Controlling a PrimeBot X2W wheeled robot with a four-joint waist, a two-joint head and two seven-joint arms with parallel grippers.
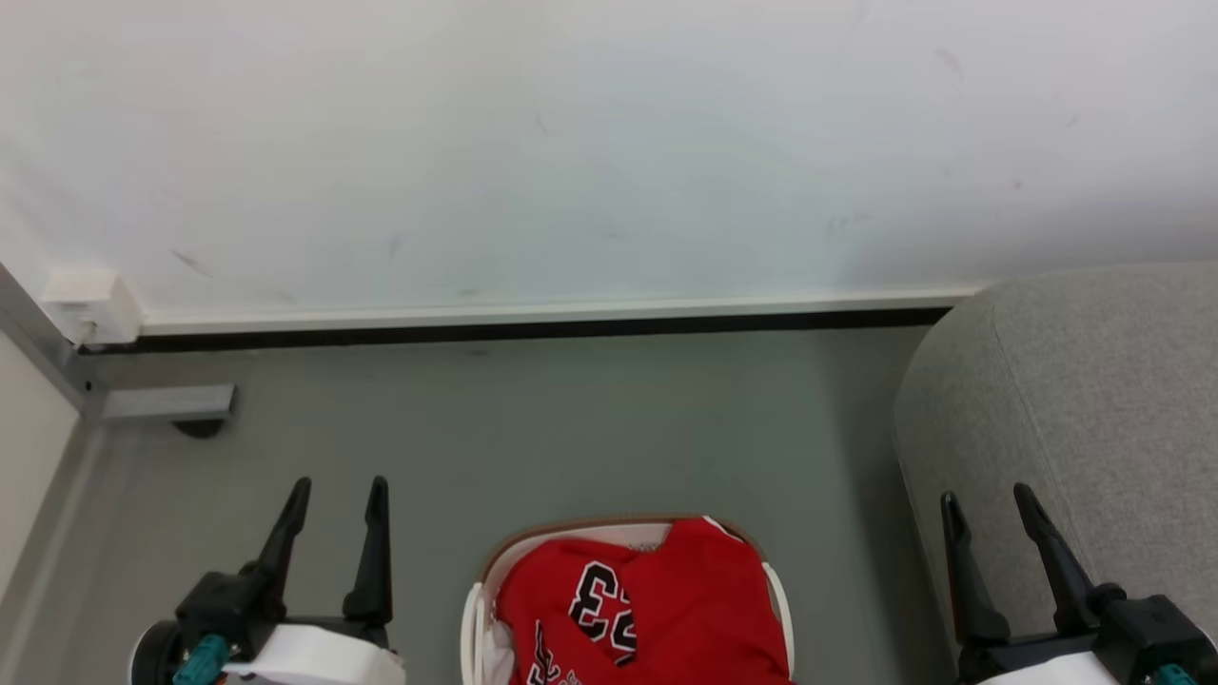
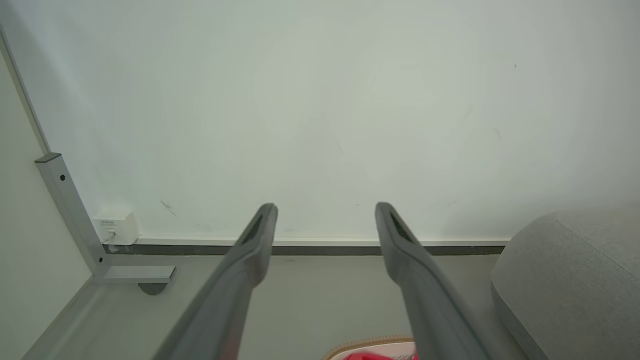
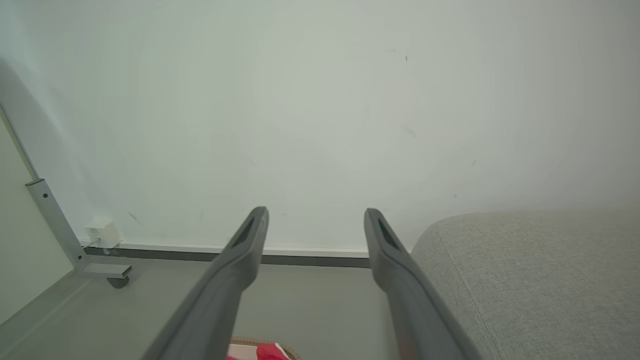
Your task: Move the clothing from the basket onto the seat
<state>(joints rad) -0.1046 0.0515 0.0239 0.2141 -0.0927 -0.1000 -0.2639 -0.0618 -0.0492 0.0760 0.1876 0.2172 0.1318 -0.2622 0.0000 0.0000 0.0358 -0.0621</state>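
A red jersey, the clothing, lies bunched in the cream basket with a brown rim at the bottom middle of the head view; a black-and-white "23" faces up. The grey seat fills the right side. My left gripper stands open to the left of the basket, nothing between its fingers. My right gripper stands open over the seat's front corner, also empty. In the left wrist view, the left gripper, a sliver of clothing and the seat show. The right wrist view has the right gripper beside the seat.
A white wall with a dark baseboard runs across the far side. A grey metal post with a foot and a small white box stand in the left corner. Grey floor lies between wall and basket.
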